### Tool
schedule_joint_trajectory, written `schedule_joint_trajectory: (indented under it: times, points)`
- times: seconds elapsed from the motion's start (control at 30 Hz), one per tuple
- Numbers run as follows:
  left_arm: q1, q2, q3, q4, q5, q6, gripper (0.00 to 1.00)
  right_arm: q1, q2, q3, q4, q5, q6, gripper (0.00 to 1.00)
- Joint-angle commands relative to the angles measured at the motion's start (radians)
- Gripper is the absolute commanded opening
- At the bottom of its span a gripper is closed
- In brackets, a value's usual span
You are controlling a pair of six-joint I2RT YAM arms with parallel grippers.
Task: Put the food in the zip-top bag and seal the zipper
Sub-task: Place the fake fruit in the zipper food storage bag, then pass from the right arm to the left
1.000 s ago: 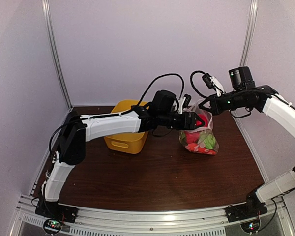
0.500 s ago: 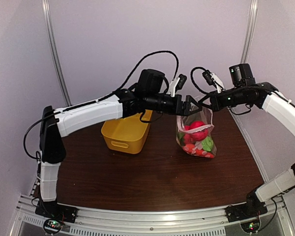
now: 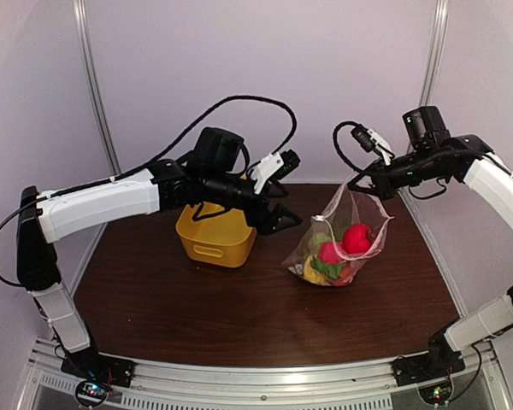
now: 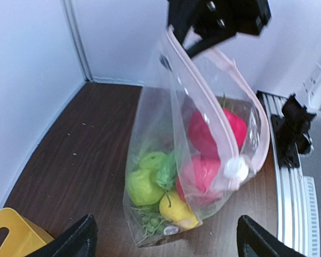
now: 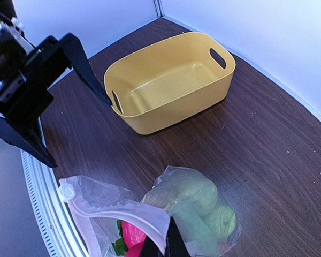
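Left gripper [image 3: 284, 220] draws back, fingers spread wide and empty, leaving the clear dotted zip-top plastic bag [image 3: 329, 224] of plastic toy fruits and vegetables [image 3: 356, 238] hanging tilted from the right gripper [image 3: 359, 182], which pinches its top corner. With the yellow plastic basket [image 5: 166, 88] empty, loading looks complete, but the pale pink-lined zipper strip [image 4: 203, 92] appears to gape unsealed.

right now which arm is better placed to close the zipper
Left, likely: the left gripper is open, free and facing the zipper, while the right gripper is shut on the zip-top bag's top edge.
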Motion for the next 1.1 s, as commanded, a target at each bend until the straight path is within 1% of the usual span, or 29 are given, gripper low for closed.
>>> schedule_joint_trajectory:
  times: [0.0,0.07,0.13,0.23,0.3,0.4,0.47,0.6,0.7,0.8,0.93,1.07]
  points:
    - [-0.007,0.014,-0.034,-0.052,0.191,0.2,0.88,-0.002,-0.052,0.002,-0.025,-0.05,-0.051,0.0]
    - [-0.026,0.02,-0.052,-0.019,0.217,0.189,0.86,-0.002,-0.047,-0.013,-0.018,-0.064,-0.041,0.0]
    - [-0.043,0.023,-0.08,0.035,0.186,0.179,0.85,-0.002,-0.037,-0.022,-0.014,-0.084,-0.034,0.0]
    - [-0.047,0.027,-0.117,0.133,0.196,0.154,0.86,-0.002,-0.031,-0.029,0.0,-0.108,-0.021,0.0]
    - [-0.048,0.032,-0.129,0.198,0.197,0.143,0.86,-0.001,-0.03,-0.029,0.009,-0.116,-0.011,0.0]
    - [-0.049,0.052,-0.131,0.284,0.2,0.137,0.8,-0.001,-0.036,-0.033,0.023,-0.125,0.003,0.0]
    - [-0.053,0.067,-0.119,0.294,0.183,0.157,0.74,-0.001,-0.04,-0.04,0.028,-0.123,0.006,0.0]
    - [-0.056,0.067,-0.141,0.372,0.155,0.176,0.65,-0.001,-0.043,-0.05,0.028,-0.115,0.006,0.0]
    - [-0.057,0.072,-0.146,0.383,0.146,0.19,0.57,-0.001,-0.045,-0.055,0.029,-0.111,0.009,0.0]
    - [-0.057,0.078,-0.156,0.397,0.146,0.199,0.53,-0.001,-0.045,-0.057,0.034,-0.108,0.011,0.0]
    - [-0.057,0.095,-0.156,0.397,0.162,0.206,0.45,-0.001,-0.039,-0.059,0.042,-0.109,0.02,0.0]
    - [-0.059,0.102,-0.178,0.451,0.185,0.189,0.4,-0.001,-0.033,-0.058,0.048,-0.111,0.027,0.0]
